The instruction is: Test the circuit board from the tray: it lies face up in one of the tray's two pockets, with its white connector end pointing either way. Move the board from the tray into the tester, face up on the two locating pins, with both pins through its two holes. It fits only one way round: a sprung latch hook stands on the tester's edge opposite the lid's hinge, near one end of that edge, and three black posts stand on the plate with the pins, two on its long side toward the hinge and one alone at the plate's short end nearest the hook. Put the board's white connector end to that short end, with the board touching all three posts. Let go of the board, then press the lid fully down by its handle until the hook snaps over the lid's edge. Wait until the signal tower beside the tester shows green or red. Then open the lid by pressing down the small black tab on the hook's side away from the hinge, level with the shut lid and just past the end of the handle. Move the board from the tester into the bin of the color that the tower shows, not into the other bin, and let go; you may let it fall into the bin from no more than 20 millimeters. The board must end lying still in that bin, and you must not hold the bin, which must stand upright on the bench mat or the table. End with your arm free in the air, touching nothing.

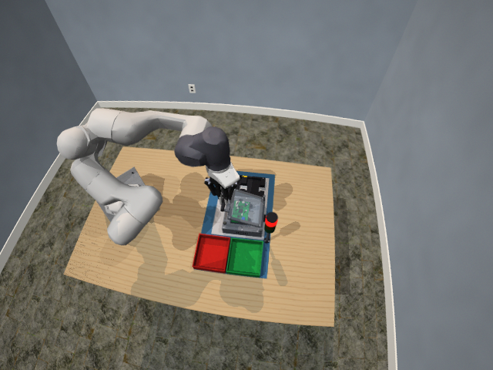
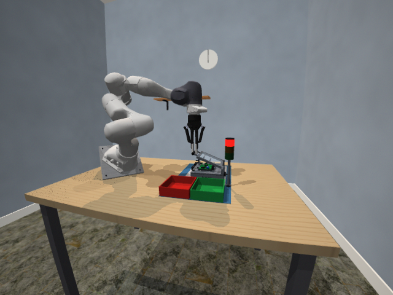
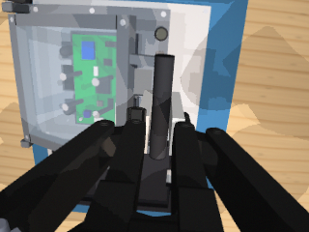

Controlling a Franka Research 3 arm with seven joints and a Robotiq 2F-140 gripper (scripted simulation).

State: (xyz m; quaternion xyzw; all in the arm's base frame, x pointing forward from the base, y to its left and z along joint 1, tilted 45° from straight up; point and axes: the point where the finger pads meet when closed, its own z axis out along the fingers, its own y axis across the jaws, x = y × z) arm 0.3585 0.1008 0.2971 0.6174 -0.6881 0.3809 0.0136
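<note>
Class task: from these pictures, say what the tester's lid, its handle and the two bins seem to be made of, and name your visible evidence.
Lid: probably clear plastic or glass, since the green board shows through it.
Handle, gripped by the gripper: matte black, plastic or rubber; no shine.
Red bin and green bin: likely moulded plastic, uniformly coloured and opaque.
</note>
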